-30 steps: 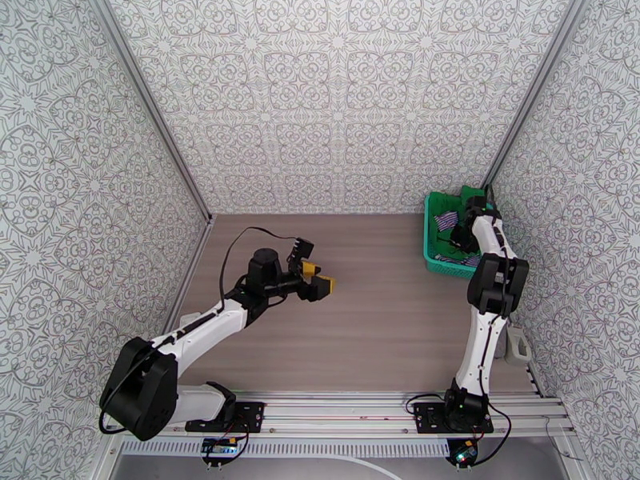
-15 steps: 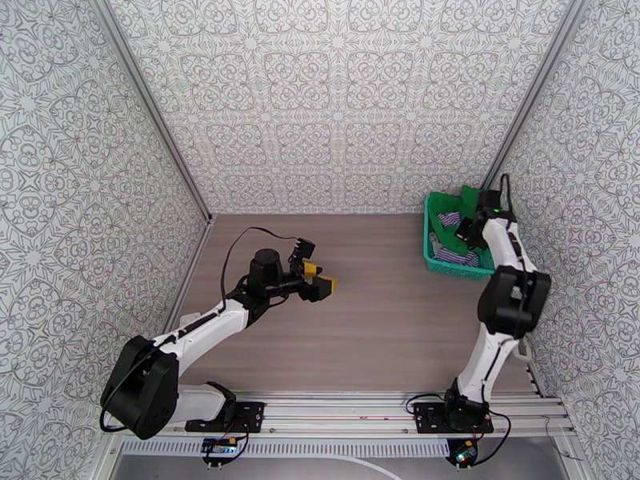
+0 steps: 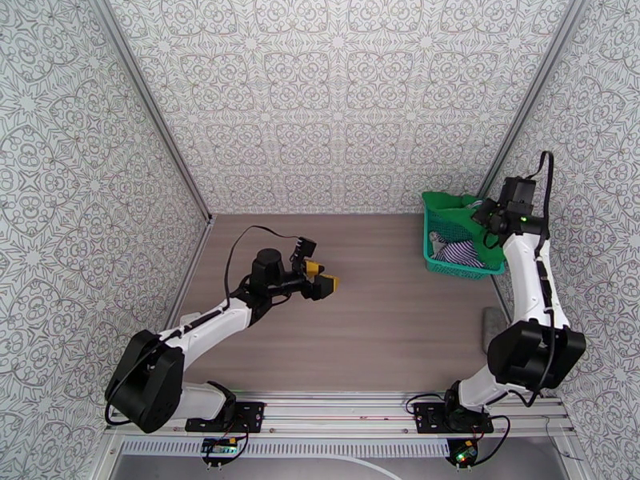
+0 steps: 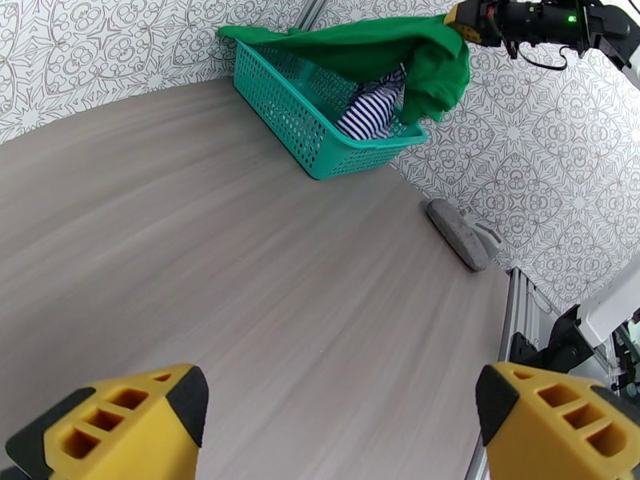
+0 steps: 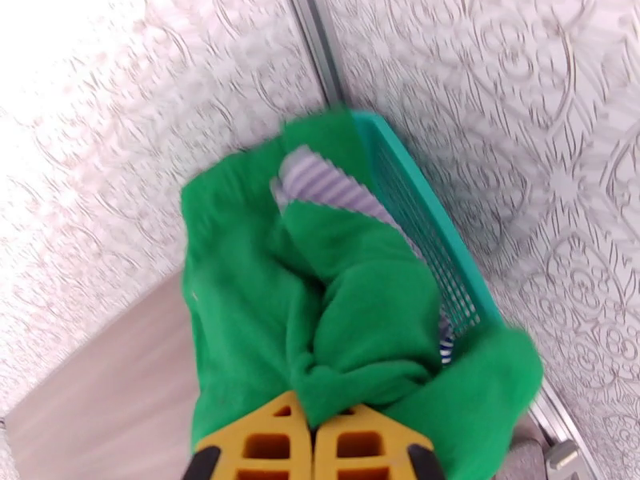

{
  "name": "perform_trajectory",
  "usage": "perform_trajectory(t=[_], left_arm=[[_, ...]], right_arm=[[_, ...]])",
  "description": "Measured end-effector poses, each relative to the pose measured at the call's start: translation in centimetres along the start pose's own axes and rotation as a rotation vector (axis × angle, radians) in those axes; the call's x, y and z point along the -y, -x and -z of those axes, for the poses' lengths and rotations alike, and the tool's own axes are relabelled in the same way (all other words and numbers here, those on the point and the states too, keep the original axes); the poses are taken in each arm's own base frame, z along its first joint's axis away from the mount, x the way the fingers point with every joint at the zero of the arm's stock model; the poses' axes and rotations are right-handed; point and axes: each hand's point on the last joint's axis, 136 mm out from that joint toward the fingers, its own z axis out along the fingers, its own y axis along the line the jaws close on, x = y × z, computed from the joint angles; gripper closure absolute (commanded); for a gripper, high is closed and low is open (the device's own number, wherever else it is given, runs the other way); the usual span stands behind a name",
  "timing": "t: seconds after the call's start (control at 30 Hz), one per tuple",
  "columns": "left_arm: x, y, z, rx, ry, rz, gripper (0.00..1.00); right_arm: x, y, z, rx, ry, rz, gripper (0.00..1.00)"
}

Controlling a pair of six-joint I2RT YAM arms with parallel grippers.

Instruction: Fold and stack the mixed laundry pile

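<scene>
Right gripper [image 5: 312, 430] risen above teal basket [image 4: 296, 130], clamped on green T-shirt [image 5: 256, 314], striped top [image 4: 372, 114] inside basket, left gripper [image 3: 322, 275] jaws apart

The T-shirt [image 4: 376, 42] hangs over the basket [image 4: 290, 118] holding the sleeveless top [image 4: 370, 115].

A robotics lab test cell: patterned wall panels [image 3: 336, 98], aluminium base rail [image 3: 344, 406], wood-look tabletop [image 3: 384, 330].

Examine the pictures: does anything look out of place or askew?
The bright green cloth T-shirt hangs half out of the teal plastic mesh basket, pinched by the right end effector. A grey oblong pad lies stray by the table's right edge.
</scene>
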Motion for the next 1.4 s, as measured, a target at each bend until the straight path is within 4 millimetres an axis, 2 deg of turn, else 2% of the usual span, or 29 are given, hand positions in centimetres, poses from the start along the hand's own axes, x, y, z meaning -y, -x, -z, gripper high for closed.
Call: perform_trajectory(t=[0.2, 0.33, 0.5, 0.57, 0.7, 0.77, 0.87, 0.93, 1.03, 1.07, 1.17, 1.23, 1.27, 1.33, 1.4], left_arm=[[0.4, 0.1, -0.2, 0.013, -0.017, 0.008, 0.06], [0.3, 0.2, -0.2, 0.017, -0.015, 0.012, 0.07], [0.6, 1.5, 1.1, 0.054, 0.040, -0.004, 0.07], [1.4, 2.9, 2.4, 0.091, 0.057, -0.032, 0.07], [2.2, 5.2, 4.6, 0.142, 0.102, -0.071, 0.07], [2.0, 6.0, 5.5, 0.154, 0.134, -0.075, 0.07], [1.6, 6.5, 6.8, 0.162, 0.176, -0.080, 0.07], [1.3, 6.3, 7.3, 0.154, 0.200, -0.071, 0.09], [0.6, 5.5, 7.6, 0.127, 0.233, -0.054, 0.14], [0.2, 5.2, 7.6, 0.114, 0.246, -0.047, 0.15], [-0.5, 4.1, 7.6, 0.074, 0.270, -0.022, 0.21], [-1.2, 3.2, 7.2, 0.041, 0.283, -0.002, 0.24], [-1.7, 2.4, 6.9, 0.016, 0.294, 0.012, 0.27], [-2.7, 0.8, 6.3, -0.036, 0.320, 0.036, 0.32], [-3.6, -1.5, 5.4, -0.113, 0.350, 0.056, 0.36]], right_arm=[[-3.5, 2.4, 1.8, 0.080, 0.124, -0.033, 1.00], [-7.5, 3.5, 4.3, 0.110, 0.253, -0.035, 1.00], [-15.2, 4.2, 10.2, 0.142, 0.488, 0.017, 1.00], [-18.0, 4.4, 13.8, 0.159, 0.599, 0.039, 1.00], [-21.2, 4.6, 20.1, 0.189, 0.762, 0.069, 1.00], [-22.4, 3.8, 22.2, 0.173, 0.816, 0.084, 1.00], [-24.1, 0.7, 23.5, 0.092, 0.866, 0.118, 1.00], [-25.2, -2.9, 22.7, 0.002, 0.870, 0.151, 1.00], [-25.5, -10.2, 19.0, -0.185, 0.814, 0.205, 1.00], [-25.0, -13.3, 17.3, -0.263, 0.775, 0.222, 0.96], [-21.8, -23.1, 11.2, -0.510, 0.607, 0.267, 0.61], [-19.2, -28.2, 8.1, -0.636, 0.491, 0.298, 0.51], [-17.8, -30.2, 6.8, -0.686, 0.438, 0.314, 0.49], [-15.3, -33.1, 5.0, -0.761, 0.346, 0.325, 0.46], [-12.7, -34.2, 4.0, -0.800, 0.277, 0.317, 0.42]])
